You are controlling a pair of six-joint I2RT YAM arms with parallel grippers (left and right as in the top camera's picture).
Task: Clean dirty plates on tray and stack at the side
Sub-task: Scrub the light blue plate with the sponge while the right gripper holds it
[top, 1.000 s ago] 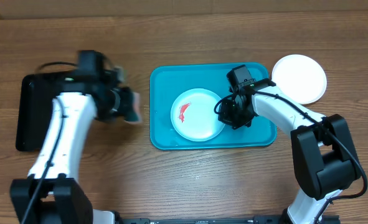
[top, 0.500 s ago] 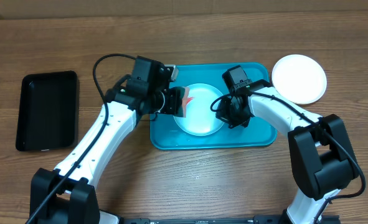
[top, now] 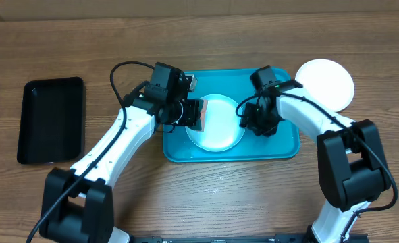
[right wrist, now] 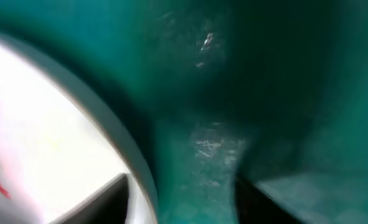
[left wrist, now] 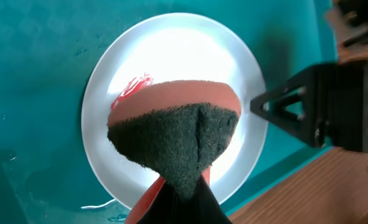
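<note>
A white plate with a red smear lies on the teal tray. My left gripper is shut on an orange sponge with a dark green scrub face. It holds the sponge over the plate's left half, at the smear. My right gripper is at the plate's right rim and open. In the blurred right wrist view one finger is over the plate and the other is over the tray floor. The rim runs between them.
A clean white plate lies on the wooden table just right of the tray's far corner. A black rectangular tray sits at the far left. Both arms crowd the teal tray's middle.
My left arm swung from beside the black tray to over the plate, carrying the sponge. My right gripper's jaws have come apart at the plate's rim.
</note>
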